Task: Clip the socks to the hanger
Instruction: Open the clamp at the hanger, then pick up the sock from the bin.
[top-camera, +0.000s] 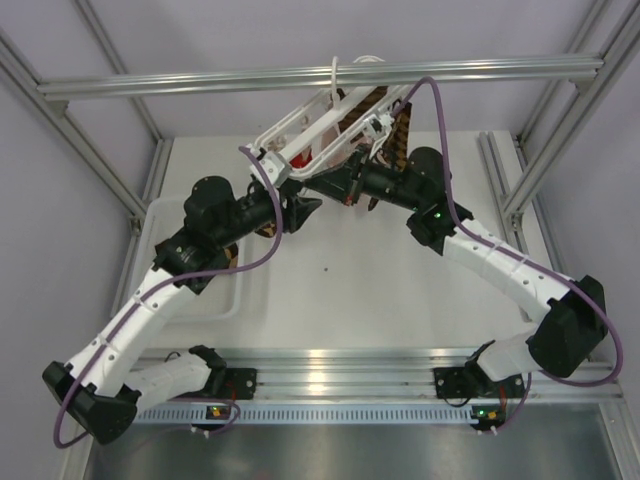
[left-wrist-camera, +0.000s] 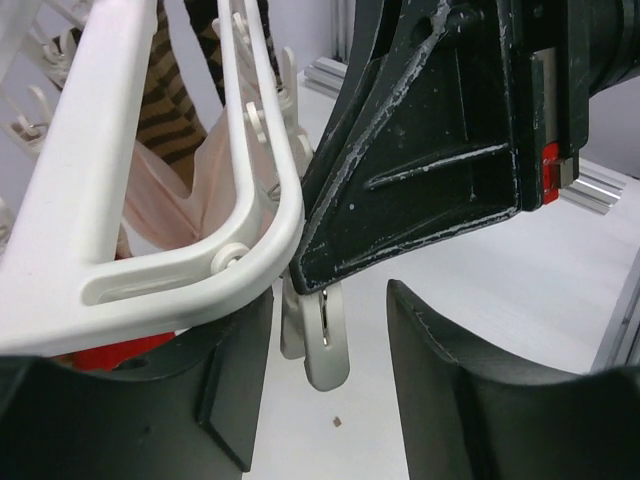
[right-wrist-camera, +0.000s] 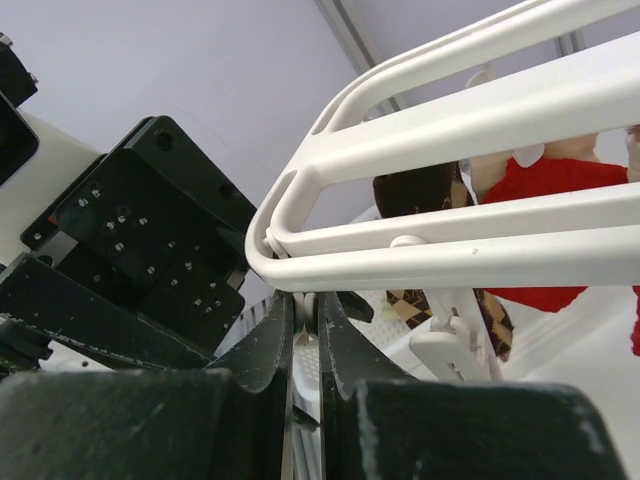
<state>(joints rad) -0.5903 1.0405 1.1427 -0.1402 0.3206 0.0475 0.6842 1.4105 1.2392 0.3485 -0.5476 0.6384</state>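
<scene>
Red sock (right-wrist-camera: 545, 180), pale pink sock (left-wrist-camera: 215, 170), aluminium crossbar (top-camera: 300, 77) overhead, shallow white tray (top-camera: 215, 295) on the white table (top-camera: 370, 290).

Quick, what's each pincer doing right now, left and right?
Left pincer: open, holding nothing.
Right pincer: closed, pinching a white clip at the corner of the hanger.

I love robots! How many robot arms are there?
2. The left arm reaches in from bottom left, the right arm from bottom right; both meet at a corner of the white hanger. None looks hidden.
</scene>
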